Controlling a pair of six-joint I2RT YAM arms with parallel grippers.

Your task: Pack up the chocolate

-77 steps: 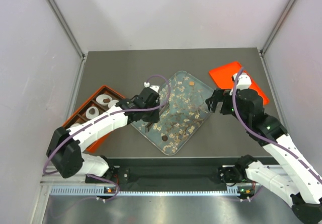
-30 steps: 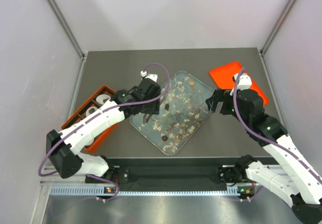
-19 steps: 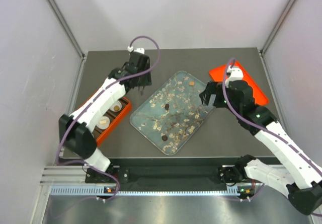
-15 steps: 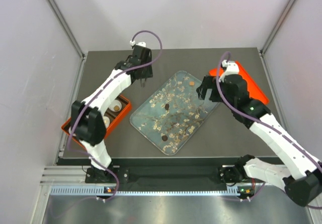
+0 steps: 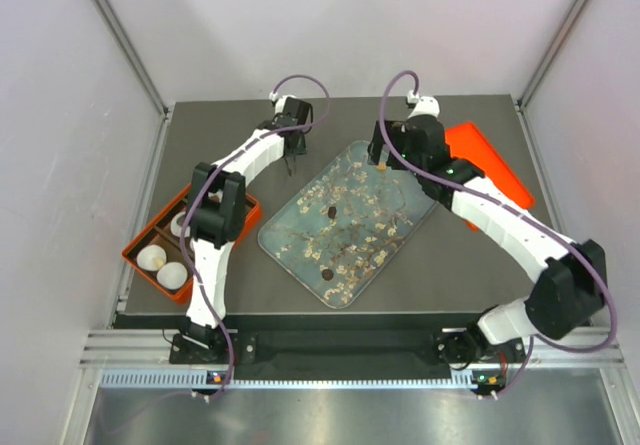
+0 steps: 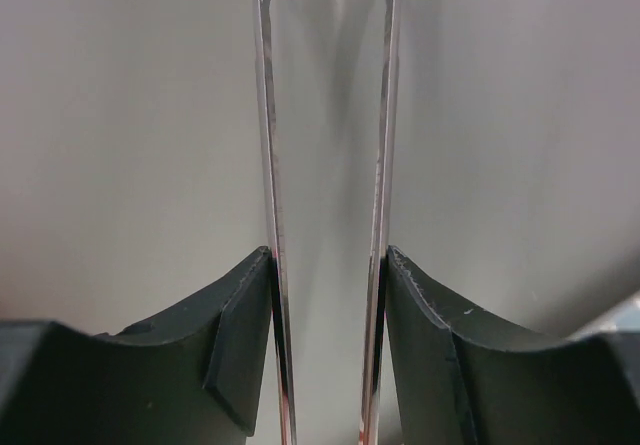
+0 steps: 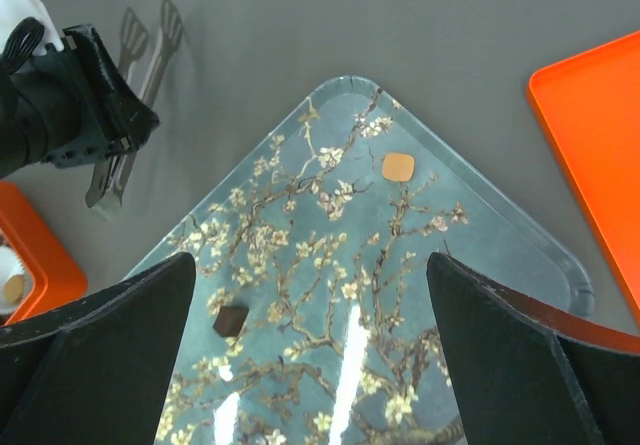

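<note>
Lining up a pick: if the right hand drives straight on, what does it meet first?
Probably the tray, landing between the caramel chocolate and the dark chocolate; depth is uncertain.

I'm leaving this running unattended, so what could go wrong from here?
The left gripper, holding tongs, and the open right gripper sit close by the far corner of the tray, so they might collide. The right gripper could also nudge the caramel chocolate instead of grasping it.
</note>
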